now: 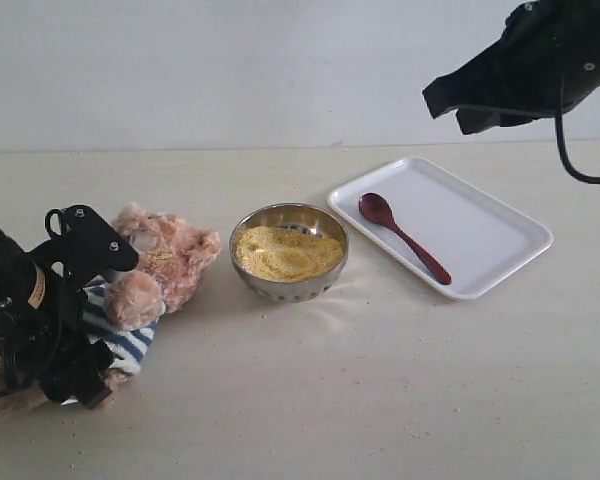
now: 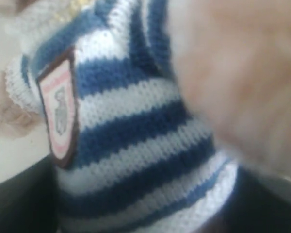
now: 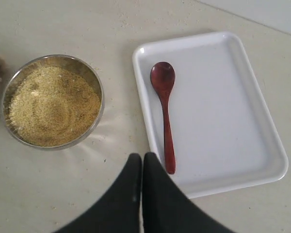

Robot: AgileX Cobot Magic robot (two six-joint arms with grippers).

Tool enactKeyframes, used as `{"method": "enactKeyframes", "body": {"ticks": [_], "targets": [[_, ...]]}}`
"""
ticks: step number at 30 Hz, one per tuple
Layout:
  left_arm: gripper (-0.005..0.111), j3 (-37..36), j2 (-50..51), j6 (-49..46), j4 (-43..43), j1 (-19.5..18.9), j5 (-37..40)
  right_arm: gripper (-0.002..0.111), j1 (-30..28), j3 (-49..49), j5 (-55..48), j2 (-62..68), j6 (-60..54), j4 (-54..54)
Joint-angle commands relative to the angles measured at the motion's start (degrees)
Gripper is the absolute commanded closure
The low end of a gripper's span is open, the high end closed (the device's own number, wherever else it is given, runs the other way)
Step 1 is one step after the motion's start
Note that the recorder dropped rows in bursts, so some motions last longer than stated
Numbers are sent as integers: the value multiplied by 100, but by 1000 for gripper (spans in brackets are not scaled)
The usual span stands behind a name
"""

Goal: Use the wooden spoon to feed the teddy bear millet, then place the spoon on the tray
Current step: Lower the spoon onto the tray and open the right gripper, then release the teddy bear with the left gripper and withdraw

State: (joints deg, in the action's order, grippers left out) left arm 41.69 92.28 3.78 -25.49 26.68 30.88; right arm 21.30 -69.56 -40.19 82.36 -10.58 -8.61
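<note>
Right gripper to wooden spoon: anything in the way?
Nothing visible. The wooden spoon lies alone on the white tray. The right gripper hangs above the tray's edge by the handle end, jaws shut. The steel bowl sits off to the side.

Spoon (image 1: 410, 244) on tray (image 1: 480, 225); millet (image 1: 285, 253) in bowl (image 1: 290, 290) left; bear (image 1: 170, 262) leftmost.

This looks like a robotics lab test setup. A bare pale table (image 1: 380, 400) stands against a blank white wall (image 1: 230, 70). A black left robot arm (image 1: 20, 310) and a cabled right robot arm (image 1: 540, 60) hang over it.
</note>
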Motion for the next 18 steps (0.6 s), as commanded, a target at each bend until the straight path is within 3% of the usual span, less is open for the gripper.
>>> {"method": "enactKeyframes", "body": {"ticks": [1,15,18], "targets": [[31,-32,-99,132,96,-12,302,108,-19,33,-233,-317,-99,-30],[32,-32,-2474,158,380,-12,758,108,-19,33,-514,-806,-285,-216],[39,-32,-2922,158,421,-12,1011,108,-19,33,-541,-967,-285,-246]]}}
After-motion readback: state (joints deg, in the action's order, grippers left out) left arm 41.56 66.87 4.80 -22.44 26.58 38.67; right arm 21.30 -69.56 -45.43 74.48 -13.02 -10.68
